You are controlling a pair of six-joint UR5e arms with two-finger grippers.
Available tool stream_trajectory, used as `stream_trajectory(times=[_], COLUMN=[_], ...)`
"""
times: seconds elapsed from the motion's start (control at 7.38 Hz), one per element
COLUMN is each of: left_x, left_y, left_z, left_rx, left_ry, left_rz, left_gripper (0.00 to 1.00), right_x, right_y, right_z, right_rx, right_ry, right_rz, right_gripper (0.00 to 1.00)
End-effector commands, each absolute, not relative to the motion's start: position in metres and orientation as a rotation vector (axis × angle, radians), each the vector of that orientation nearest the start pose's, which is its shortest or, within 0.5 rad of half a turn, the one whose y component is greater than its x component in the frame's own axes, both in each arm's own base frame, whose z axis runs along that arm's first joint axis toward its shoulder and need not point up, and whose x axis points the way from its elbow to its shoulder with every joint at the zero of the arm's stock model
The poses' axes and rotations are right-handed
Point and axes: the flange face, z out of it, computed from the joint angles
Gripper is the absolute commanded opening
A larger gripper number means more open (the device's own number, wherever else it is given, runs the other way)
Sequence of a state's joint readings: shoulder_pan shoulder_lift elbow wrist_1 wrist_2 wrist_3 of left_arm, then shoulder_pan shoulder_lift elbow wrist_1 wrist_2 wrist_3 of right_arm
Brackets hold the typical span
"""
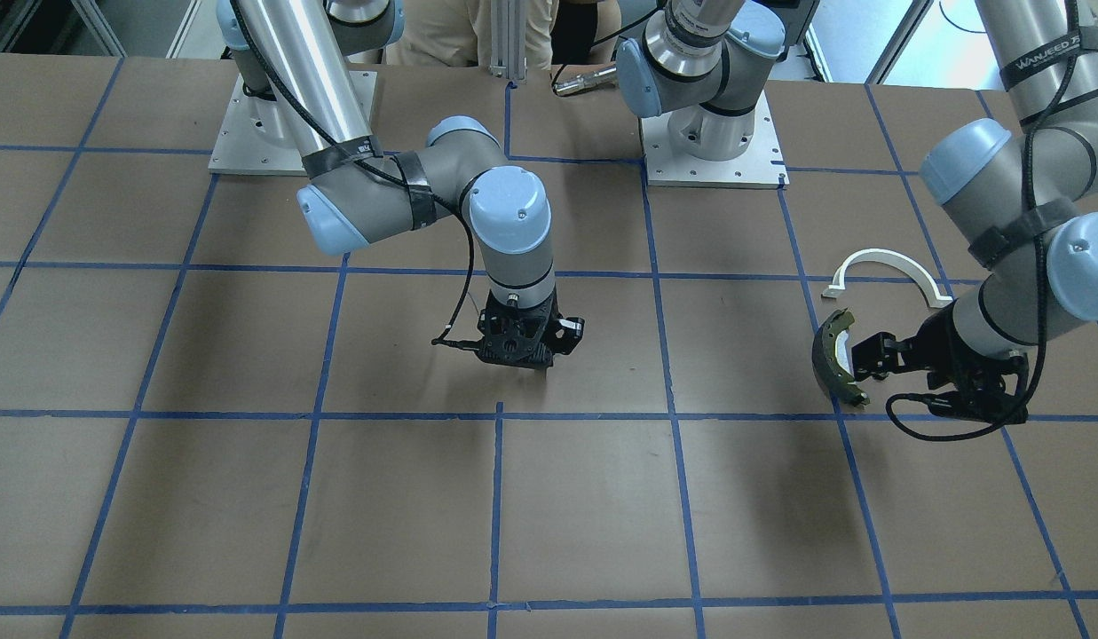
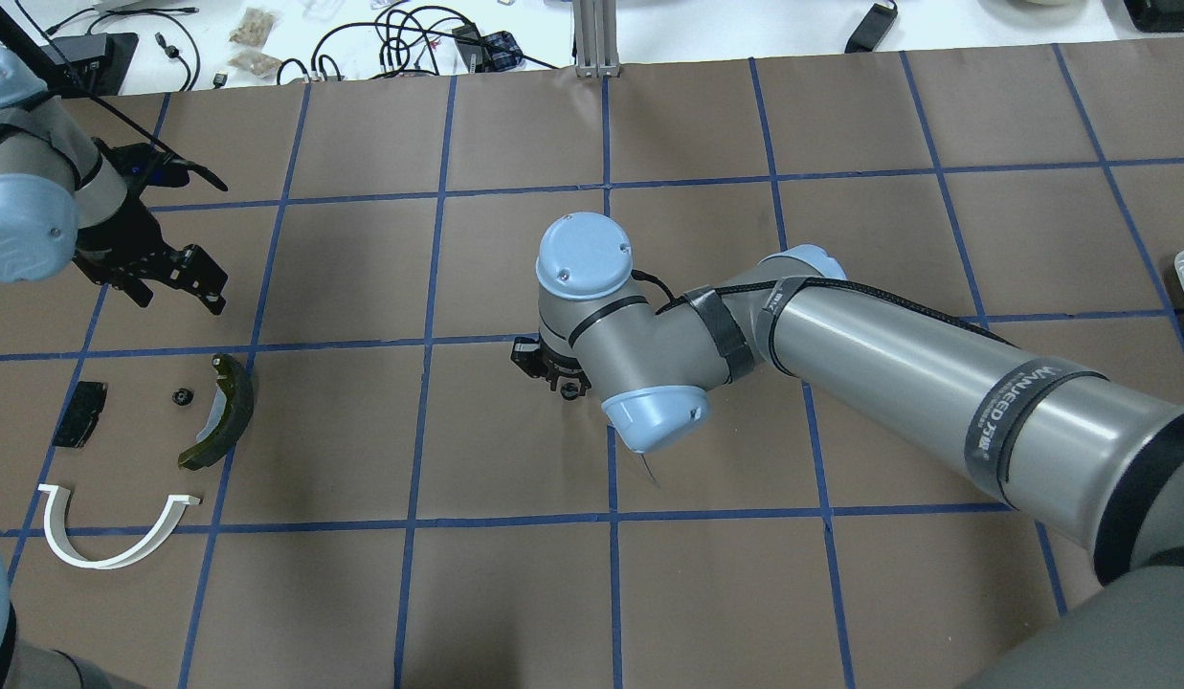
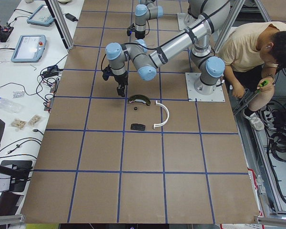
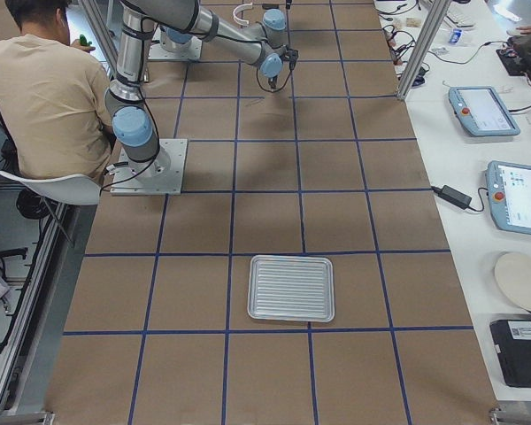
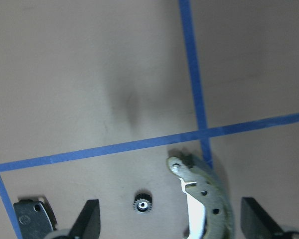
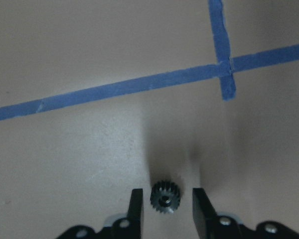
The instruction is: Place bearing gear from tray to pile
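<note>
Right wrist view: bearing gear [image 6: 165, 196] between right gripper [image 6: 166, 193] fingers [image 6: 136, 206], apart, not touching it; left gripper [image 5: 170, 211] fingers [image 5: 91, 219] wide apart.

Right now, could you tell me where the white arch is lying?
The white arch lies at the overhead view's lower left, on the robot's left side, just below the brake shoe and black pad.

table [image 1: 593, 515]: matt brown paper | tray [image 4: 291, 288]: ribbed bright metal | arch [image 1: 881, 255]: white plastic
</note>
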State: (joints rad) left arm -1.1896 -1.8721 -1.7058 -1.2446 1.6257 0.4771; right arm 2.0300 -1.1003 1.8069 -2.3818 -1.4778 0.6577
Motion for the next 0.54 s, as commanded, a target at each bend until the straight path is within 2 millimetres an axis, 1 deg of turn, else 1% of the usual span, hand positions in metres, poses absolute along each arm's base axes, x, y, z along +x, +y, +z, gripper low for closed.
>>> stream_trajectory(times=[0.0, 0.14, 0.27, 0.41], left_x=[0.015, -0.045, -0.109, -0.164], left_y=[-0.582, -0.58, -0.575, -0.574], left_z=[0.303, 0.301, 0.293, 0.287], left_rx=[-0.004, -0.085, -0.162, -0.184], left_ry=[3.19, 3.176, 3.143, 3.137], left_rz=[0.193, 0.203, 0.21, 0.157], left_gripper=[1.0, 1.0, 1.0, 0.98], right_x=[0.342, 0.286, 0.235, 0.191], right_y=[-0.53, -0.558, -0.573, -0.577], right_z=[0.259, 0.316, 0.37, 0.417], right_rx=[0.317, 0.218, 0.179, 0.221], right_ry=[3.029, 3.127, 3.149, 3.145], right_rz=[-0.013, -0.063, -0.122, -0.141], right_gripper=[1.0, 1.0, 1.0, 1.0])
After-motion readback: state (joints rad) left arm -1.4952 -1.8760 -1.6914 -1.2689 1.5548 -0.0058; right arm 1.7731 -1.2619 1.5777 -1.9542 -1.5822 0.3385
